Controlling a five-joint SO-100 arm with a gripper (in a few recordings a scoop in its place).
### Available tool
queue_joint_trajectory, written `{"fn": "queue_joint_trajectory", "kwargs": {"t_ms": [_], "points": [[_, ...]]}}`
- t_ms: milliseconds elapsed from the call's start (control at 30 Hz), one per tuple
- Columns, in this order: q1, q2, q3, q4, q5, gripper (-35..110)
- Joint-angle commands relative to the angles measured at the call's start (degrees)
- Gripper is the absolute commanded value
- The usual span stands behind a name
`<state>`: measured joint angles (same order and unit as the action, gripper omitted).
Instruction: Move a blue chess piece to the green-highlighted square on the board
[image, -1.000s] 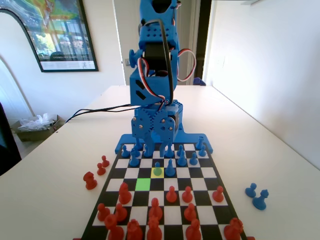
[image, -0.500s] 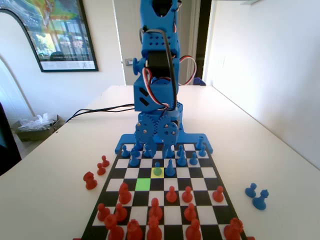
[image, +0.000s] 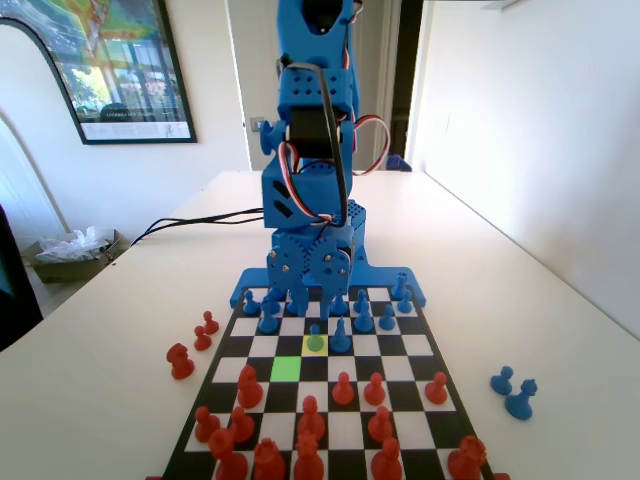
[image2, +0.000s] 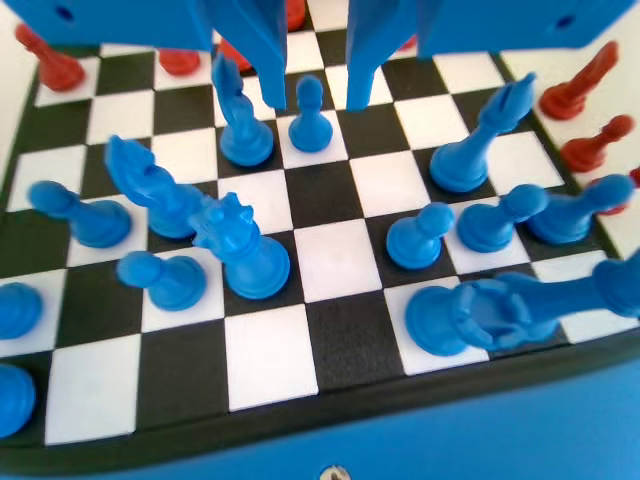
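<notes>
The blue chess piece (image: 315, 340), a small pawn, stands on the pale yellow square of the board (image: 418, 346), one row behind and one column right of the green-highlighted square (image: 286, 368). My gripper (image: 308, 293) hangs open over the blue back rows, just behind the pawn. In the wrist view the pawn (image2: 310, 120) shows in the gap below my gripper (image2: 318, 100). Its jaws stand apart, touching nothing.
A taller blue piece (image: 341, 338) stands close beside the pawn, shown in the wrist view as the tall piece (image2: 240, 128). Several blue pieces (image2: 245, 255) crowd the back rows. Red pieces (image: 343, 389) fill the near rows. Off-board are red pieces (image: 181, 361) left, blue ones (image: 512, 392) right.
The arm's wrist swung slightly right, then back left, with the gripper staying over the back rows. No piece has moved.
</notes>
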<state>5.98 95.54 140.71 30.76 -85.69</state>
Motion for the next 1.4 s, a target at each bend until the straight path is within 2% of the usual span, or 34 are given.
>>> {"fn": "queue_joint_trajectory", "kwargs": {"t_ms": [0, 1367], "points": [[0.26, 0.88, -2.64, 0.26, -0.44, 9], [-0.09, -6.94, -8.44, 0.18, -0.97, 9]]}}
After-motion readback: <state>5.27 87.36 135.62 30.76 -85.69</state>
